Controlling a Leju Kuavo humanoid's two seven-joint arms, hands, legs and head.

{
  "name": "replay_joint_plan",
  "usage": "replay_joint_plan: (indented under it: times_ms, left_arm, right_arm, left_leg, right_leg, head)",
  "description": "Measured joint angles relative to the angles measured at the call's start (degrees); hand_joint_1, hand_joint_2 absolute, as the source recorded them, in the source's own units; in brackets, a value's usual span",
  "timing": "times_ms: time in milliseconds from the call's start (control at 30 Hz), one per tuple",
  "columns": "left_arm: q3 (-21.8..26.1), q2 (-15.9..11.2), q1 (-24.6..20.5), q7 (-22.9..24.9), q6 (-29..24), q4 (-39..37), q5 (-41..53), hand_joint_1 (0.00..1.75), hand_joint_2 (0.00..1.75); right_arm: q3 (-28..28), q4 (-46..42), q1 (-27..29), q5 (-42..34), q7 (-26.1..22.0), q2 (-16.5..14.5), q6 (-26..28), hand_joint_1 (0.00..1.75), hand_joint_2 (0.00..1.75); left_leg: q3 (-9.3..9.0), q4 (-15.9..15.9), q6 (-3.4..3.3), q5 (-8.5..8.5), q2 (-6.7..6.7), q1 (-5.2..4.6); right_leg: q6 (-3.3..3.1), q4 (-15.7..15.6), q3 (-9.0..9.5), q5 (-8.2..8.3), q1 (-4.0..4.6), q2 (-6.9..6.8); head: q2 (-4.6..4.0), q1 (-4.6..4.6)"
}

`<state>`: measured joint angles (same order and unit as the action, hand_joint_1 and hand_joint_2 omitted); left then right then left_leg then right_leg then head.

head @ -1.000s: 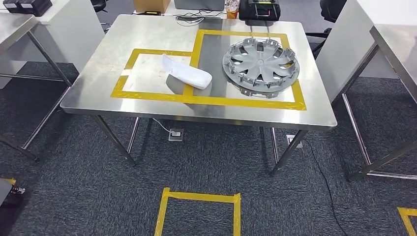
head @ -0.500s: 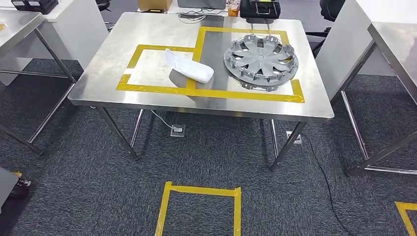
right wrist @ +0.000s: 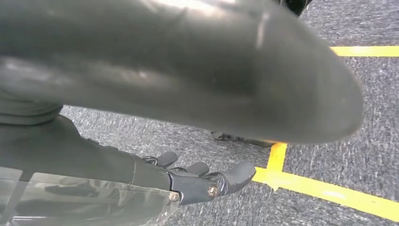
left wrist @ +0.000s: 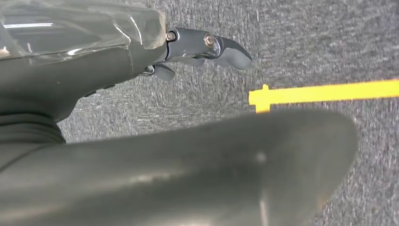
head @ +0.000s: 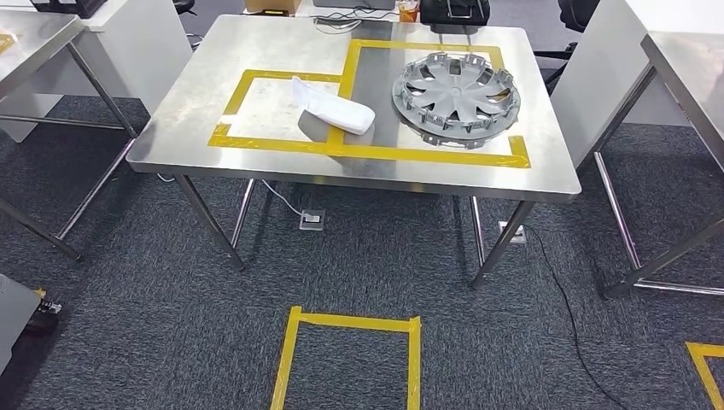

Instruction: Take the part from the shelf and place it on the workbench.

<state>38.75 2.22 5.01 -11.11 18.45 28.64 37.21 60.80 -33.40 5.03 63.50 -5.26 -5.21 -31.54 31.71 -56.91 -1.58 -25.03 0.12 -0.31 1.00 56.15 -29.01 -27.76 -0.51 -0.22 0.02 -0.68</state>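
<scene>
Already two parts lie on the steel table [head: 171, 120]: a white moulded part [head: 335, 112] resting across the yellow tape outline [head: 282, 143] of the left-hand zone, and a grey wheel cover [head: 456, 90] flat inside the larger taped zone beside it, the two near each other but apart. No shelf appears in the head view, so which of these is the task's own part I cannot tell, though both sit where placed parts belong. The left hand [left wrist: 197, 49] hangs over grey carpet [left wrist: 329, 37], its fingers [left wrist: 230, 51] loosely curled and grasping nothing; the right hand [right wrist: 202, 181] likewise hangs with fingers [right wrist: 237, 173] released and empty. Judging from this, the placing looks done for these parts; what is left, if anything, is a further fetch from the shelf.
</scene>
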Motion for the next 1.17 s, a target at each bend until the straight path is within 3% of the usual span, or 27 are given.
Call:
replay_joint_plan:
  times_ms: [67,133,200,233,267,300,400,467,567,600,633,700,733,767,800,833,867,933,967,1067,1167]
  left_arm:
    - [-1.4,0.0,0.1,0.5,-0.7,0.0,-1.5,0.00,0.00]
    - [-2.9,-0.1,0.4,1.0,-1.6,-0.1,-3.1,0.00,0.00]
    - [-4.4,-0.2,0.7,1.4,-2.3,-0.3,-4.6,0.00,0.00]
    - [-5.1,-0.2,0.9,1.6,-2.7,-0.6,-5.3,0.00,0.00]
    - [-5.9,-0.2,1.2,1.9,-3.0,-1.0,-6.1,0.00,0.00]
    - [-6.7,-0.2,1.6,2.1,-3.4,-1.4,-6.9,0.00,0.00]
    - [-8.9,-0.3,2.5,2.8,-4.5,-2.4,-9.0,0.00,0.00]
    - [-10.4,-0.4,2.9,3.2,-5.3,-3.0,-10.6,0.00,0.00]
    - [-12.8,-0.6,3.5,3.9,-6.4,-3.6,-12.9,0.00,0.00]
    - [-13.6,-0.6,3.5,4.1,-6.8,-3.7,-13.6,0.00,0.00]
    - [-14.4,-0.6,3.4,4.3,-7.2,-3.7,-14.4,0.00,0.00]
    - [-15.9,-0.7,3.1,4.7,-7.9,-3.6,-15.9,0.00,0.00]
    - [-16.7,-0.7,2.8,4.8,-8.3,-3.5,-16.6,0.00,0.00]
    - [-17.4,-0.7,2.6,5.0,-8.6,-3.3,-17.3,0.00,0.00]
    - [-18.1,-0.7,2.2,5.2,-9.0,-3.0,-18.0,0.00,0.00]
    - [-18.7,-0.6,1.8,5.4,-9.3,-2.6,-18.6,0.00,0.00]
    - [-19.4,-0.6,1.3,5.6,-9.6,-2.2,-19.3,0.00,0.00]
    - [-20.9,-0.7,0.5,6.0,-10.3,-1.4,-20.7,0.00,0.00]
    - [-21.6,-0.7,0.2,6.2,-10.7,-1.1,-21.4,0.00,0.00]
    - [-23.8,-0.8,0.0,6.8,-11.7,-0.8,-23.5,0.00,0.00]
    - [-25.6,-0.9,0.7,7.5,-12.7,-1.1,-25.4,0.00,0.00]
  right_arm:
    - [-2.4,0.6,0.3,-2.6,0.2,0.1,1.3,0.00,0.00]
    - [-4.9,0.9,0.4,-5.3,0.5,0.2,2.6,0.00,0.00]
    - [-7.4,1.0,0.3,-7.9,0.7,0.4,3.9,0.00,0.00]
    - [-8.6,1.0,0.2,-9.2,0.8,0.5,4.6,0.00,0.00]
    - [-9.8,1.0,0.1,-10.5,0.9,0.7,5.2,0.00,0.00]
    - [-11.0,1.0,-0.1,-11.8,1.0,0.8,5.9,0.00,0.00]
    - [-14.5,1.0,-0.7,-15.5,1.2,1.1,7.8,0.00,0.00]
    - [-17.0,1.0,-1.0,-18.1,1.4,1.3,9.0,0.00,0.00]
    - [-20.8,1.1,-1.0,-22.1,1.8,1.5,10.9,0.00,0.00]
    - [-22.0,1.2,-0.8,-23.4,1.9,1.6,11.5,0.00,0.00]
    - [-23.1,1.4,-0.5,-24.6,2.0,1.6,12.2,0.00,0.00]
    - [-25.4,2.2,0.1,-27.2,2.3,1.9,13.5,0.00,0.00]
    - [-26.6,2.7,0.6,-28.4,2.4,2.0,14.1,0.00,0.00]
    - [-27.7,3.4,1.0,-29.7,2.5,2.1,14.7,0.00,0.00]
    - [-28.7,4.0,1.5,-30.8,2.6,2.2,15.3,0.00,0.00]
    - [-29.7,4.7,2.1,-31.9,2.8,2.3,15.8,0.00,0.00]
    - [-30.7,5.4,2.7,-33.0,2.8,2.4,16.4,0.00,0.00]
    - [-33.0,6.7,3.6,-35.3,3.0,2.6,17.5,0.00,0.00]
    - [-34.1,7.3,4.0,-36.5,3.0,2.7,18.2,0.00,0.00]
    - [-37.6,8.6,4.8,-40.2,3.3,3.1,20.0,0.00,0.00]
    - [-40.6,9.0,4.7,-43.4,3.7,3.3,21.6,0.00,0.00]
  left_leg:
    - [0.51,-0.5,0.70,-0.36,-0.06,0.16]
    - [2.13,-4.4,1.38,-3.91,-0.14,0.45]
    - [4.61,-12.0,1.96,-9.05,-0.16,0.74]
    - [5.28,-15.0,2.12,-10.58,-0.16,0.84]
    - [4.92,-16.1,2.17,-11.04,-0.15,0.90]
    - [3.35,-14.7,2.12,-10.44,-0.15,0.94]
    - [-4.83,-2.3,1.46,-6.87,-0.18,0.76]
    - [-6.79,1.5,0.79,-5.98,-0.20,0.29]
    - [-5.75,1.8,-0.43,-4.29,-0.04,0.07]
    - [-5.15,2.0,-0.94,-3.49,0.05,0.18]
    - [-4.36,2.2,-1.31,-2.63,0.13,0.30]
    - [-2.53,2.2,-1.68,-1.22,0.20,0.17]
    - [-1.62,2.2,-1.66,-0.49,0.28,0.07]
    - [-0.73,2.1,-1.66,0.20,0.35,-0.02]
    - [0.15,1.9,-1.62,0.86,0.41,-0.09]
    - [1.05,1.8,-1.52,1.43,0.42,-0.12]
    - [1.85,1.4,-1.37,1.90,0.41,-0.13]
    - [3.09,0.8,-0.83,2.70,0.46,-0.23]
    - [3.39,0.6,-0.51,3.10,0.53,-0.24]
    - [3.84,0.4,0.45,4.02,0.56,-0.10]
    - [5.01,-2.6,1.34,-0.16,0.25,0.28]
  right_leg:
    - [-0.84,-0.1,-0.51,0.67,-0.18,-0.04]
    - [-1.62,-0.2,-1.30,1.56,-0.45,-0.14]
    - [-1.91,-0.1,-2.34,2.38,-0.38,-0.22]
    - [-1.89,0.0,-2.91,2.77,-0.32,-0.25]
    - [-1.83,0.1,-3.47,3.15,-0.28,-0.25]
    - [-1.73,0.2,-3.97,3.51,-0.24,-0.23]
    - [-1.09,0.2,-4.91,4.71,-0.08,-0.16]
    - [-0.45,0.1,-5.06,5.48,-0.02,-0.28]
    - [0.43,0.0,-5.50,6.19,-0.11,-0.32]
    - [0.35,1.0,-6.10,5.08,-0.11,-0.26]
    - [0.03,3.1,-7.01,2.92,-0.10,-0.19]
    - [-0.71,10.4,-9.13,-2.81,-0.17,-0.07]
    - [-0.66,14.1,-9.72,-4.69,-0.18,-0.06]
    - [-0.29,16.5,-9.61,-5.30,-0.19,-0.05]
    - [0.29,17.0,-8.53,-4.76,-0.19,-0.05]
    - [0.85,15.1,-6.33,-3.49,-0.20,-0.05]
    - [1.19,11.2,-3.23,-2.35,-0.20,-0.05]
    - [0.80,2.3,2.79,-2.30,0.03,0.01]
    - [0.39,-0.5,4.28,-2.74,0.20,0.08]
    - [-0.78,-1.6,3.78,-2.38,0.33,0.09]
    - [-2.03,-1.7,2.49,-1.02,-0.15,-0.23]
  head:
    - [0.00,0.00]
    - [0.00,-0.16]
    - [0.00,-0.33]
    - [0.00,-0.32]
    - [0.00,-0.34]
    - [0.00,-0.34]
    - [0.00,-0.29]
    - [0.00,-0.15]
    - [0.00,-0.04]
    - [0.00,0.04]
    - [0.00,0.16]
    - [0.00,0.37]
    - [0.00,0.39]
    - [0.00,0.39]
    - [0.00,0.40]
    - [0.00,0.40]
    - [0.00,0.42]
    - [0.01,0.37]
    - [0.01,0.38]
    - [0.01,0.63]
    - [0.00,0.63]
